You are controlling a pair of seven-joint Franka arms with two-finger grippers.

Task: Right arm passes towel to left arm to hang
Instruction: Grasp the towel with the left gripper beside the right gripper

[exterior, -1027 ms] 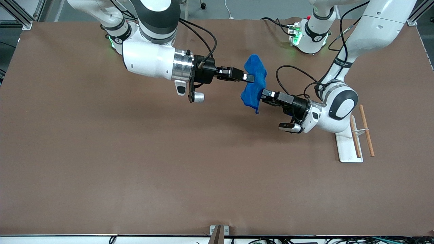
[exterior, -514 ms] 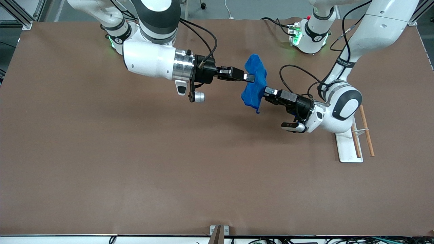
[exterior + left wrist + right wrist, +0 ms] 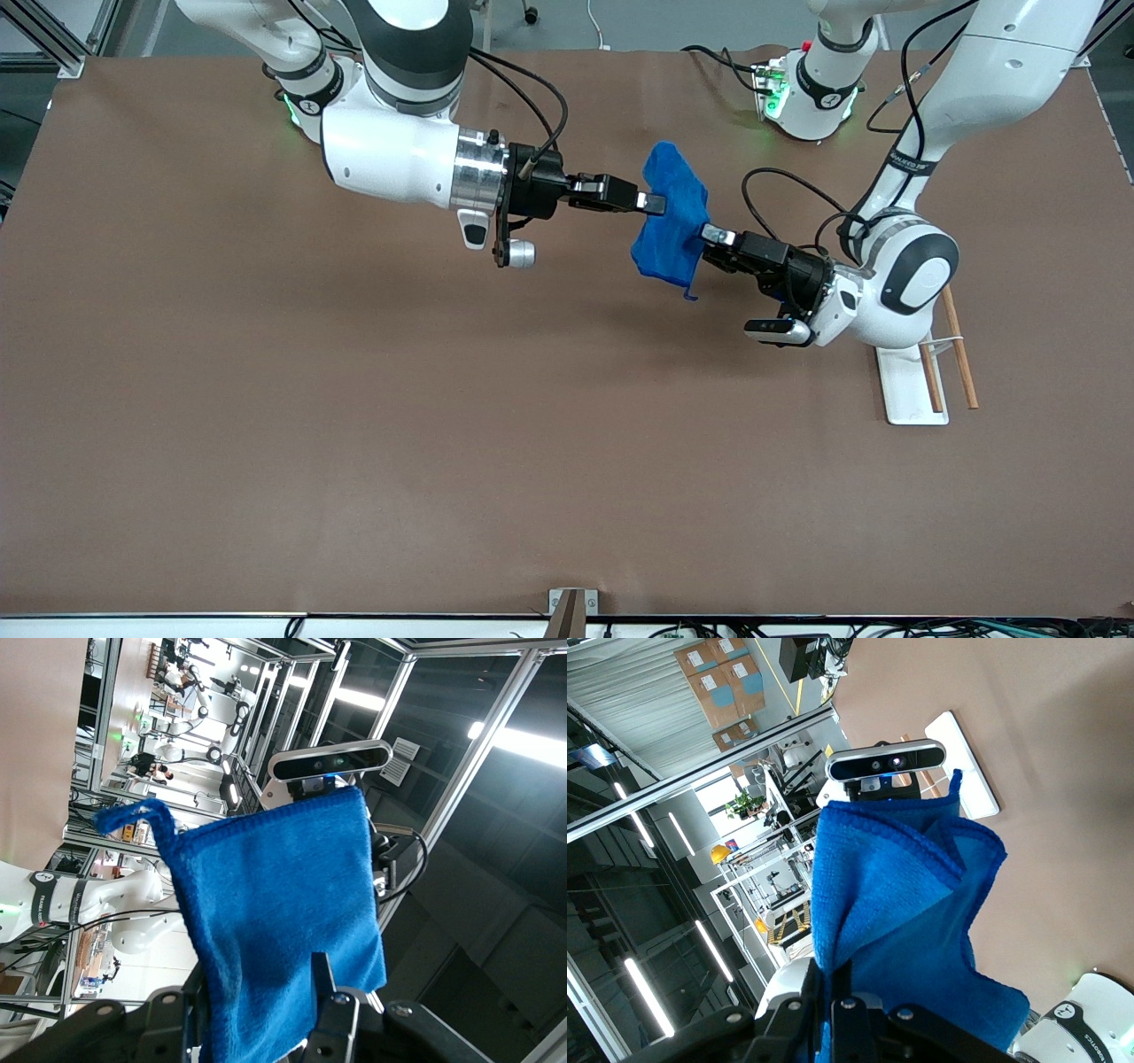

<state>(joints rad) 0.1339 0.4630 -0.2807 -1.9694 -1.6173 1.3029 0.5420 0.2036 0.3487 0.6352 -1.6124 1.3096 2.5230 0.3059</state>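
The bright blue towel (image 3: 673, 221) hangs in the air over the table's middle, between my two grippers. My right gripper (image 3: 654, 204) is shut on the towel's upper part; in the right wrist view the towel (image 3: 904, 904) rises from its closed jaws (image 3: 837, 970). My left gripper (image 3: 706, 235) is at the towel's edge on the left arm's side. In the left wrist view its jaws (image 3: 261, 979) stand wide apart, with the towel (image 3: 275, 904) lying between them and one finger (image 3: 323, 992) in front of the cloth. The corner loop (image 3: 133, 815) sticks out.
A white hanging rack base (image 3: 912, 390) with two wooden rods (image 3: 961, 350) stands on the brown table (image 3: 354, 425) at the left arm's end, under that arm's wrist. It also shows in the right wrist view (image 3: 970, 771).
My left gripper has moved a little toward the left arm's end, and the towel's lower part has swung along with it. My right gripper has stayed still.
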